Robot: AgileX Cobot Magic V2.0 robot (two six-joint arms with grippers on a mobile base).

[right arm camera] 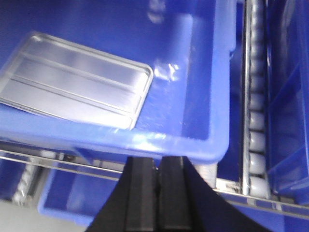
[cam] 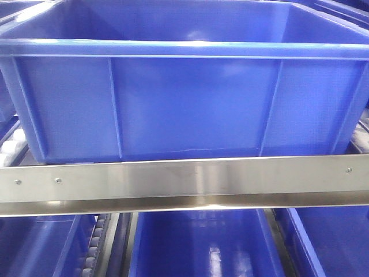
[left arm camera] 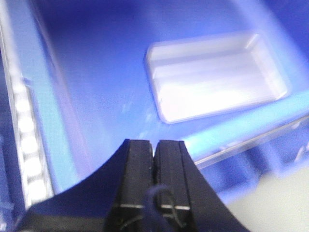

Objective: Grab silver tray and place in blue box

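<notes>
The blue box [cam: 184,104] fills the front view on a roller shelf; its inside is hidden there. In the right wrist view the silver tray [right arm camera: 72,87] lies flat on the floor of the blue box [right arm camera: 203,96], its two ridges showing. It also shows, blurred, in the left wrist view [left arm camera: 215,77]. My left gripper [left arm camera: 155,145] is shut and empty, above the box's near rim [left arm camera: 227,128], apart from the tray. My right gripper [right arm camera: 157,164] is shut and empty, just outside the box's near rim [right arm camera: 145,142].
A steel shelf rail [cam: 184,184] runs across the front below the box. Roller tracks [right arm camera: 256,121] flank the box on the right and left [left arm camera: 24,130]. More blue crates sit on the lower shelf [cam: 202,248] and to the right [right arm camera: 289,96].
</notes>
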